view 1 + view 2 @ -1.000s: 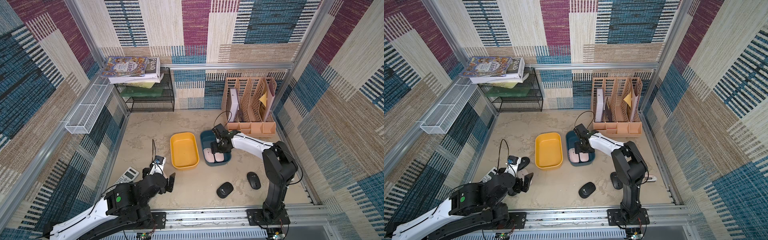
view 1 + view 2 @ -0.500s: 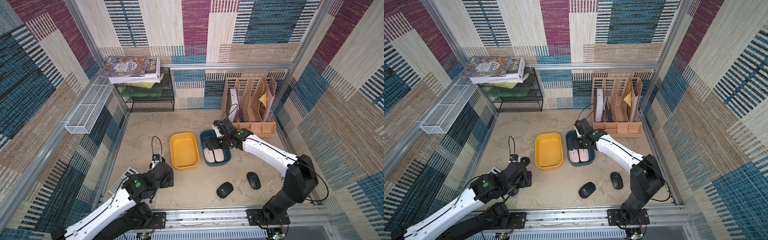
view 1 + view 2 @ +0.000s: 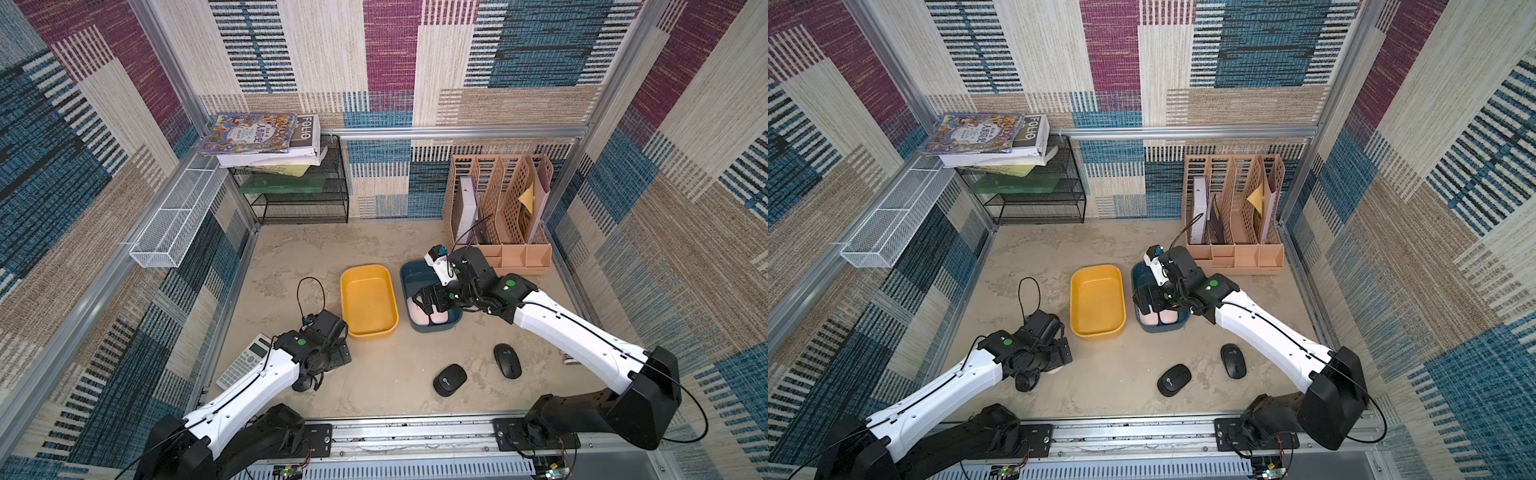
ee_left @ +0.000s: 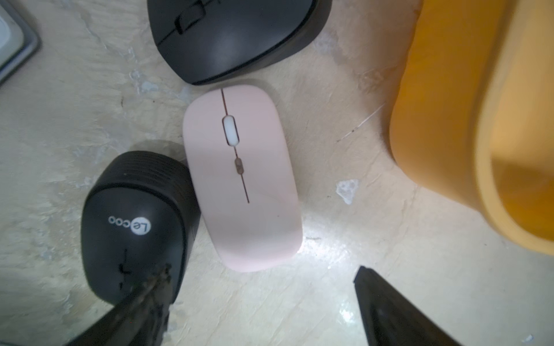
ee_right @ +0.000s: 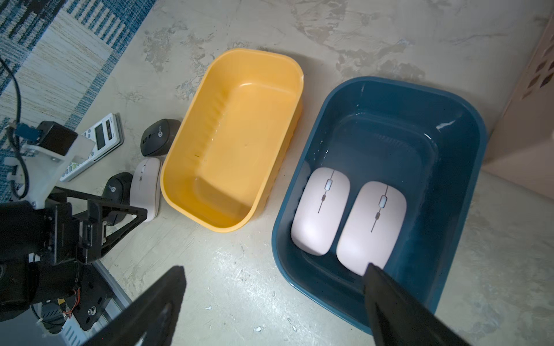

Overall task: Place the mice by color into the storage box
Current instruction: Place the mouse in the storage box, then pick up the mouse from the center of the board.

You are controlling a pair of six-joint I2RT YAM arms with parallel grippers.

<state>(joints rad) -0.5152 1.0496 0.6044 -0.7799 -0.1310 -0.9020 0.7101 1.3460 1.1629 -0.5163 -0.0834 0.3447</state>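
Progress, as I judge it: 2 of 7 sorted. Two pink mice point(image 5: 320, 209) lie side by side in the blue bin point(image 5: 389, 119), at the end nearest the right gripper point(image 5: 274, 268). Just beside it the yellow bin point(image 5: 239, 134) is empty, presumably meant for the blacks.

Not yet sorted:
- The third pink mouse point(image 4: 239, 179) is on the table point(image 4: 329, 224), near the yellow bin's outer wall. A black logo mouse point(image 4: 132, 224) touches its side and another black mouse point(image 4: 233, 39) sits at its nose, nearly touching.
- Two more black mice point(image 3: 450, 379) sit near each other on open table toward the front, well apart from both bins.

So 1 pink + 4 black to go.

Pose:
- The left arm point(image 3: 257, 374) is bent low. The left gripper point(image 4: 260, 272) points down over the third pink mouse, jaws spread wide w/ nothing btw them. One finger is over the logo mouse, the other over bare table on the yellow-bin side. A calculator point(image 3: 245, 361) lies just beside that arm, not part of the job.
- The right arm point(image 3: 561, 328) stretches across the table. Its gripper hovers above the blue bin's near rim, jaws wide apart, empty. One finger overlaps the nearer pink mouse in the wrist view; can't tell if it touches.
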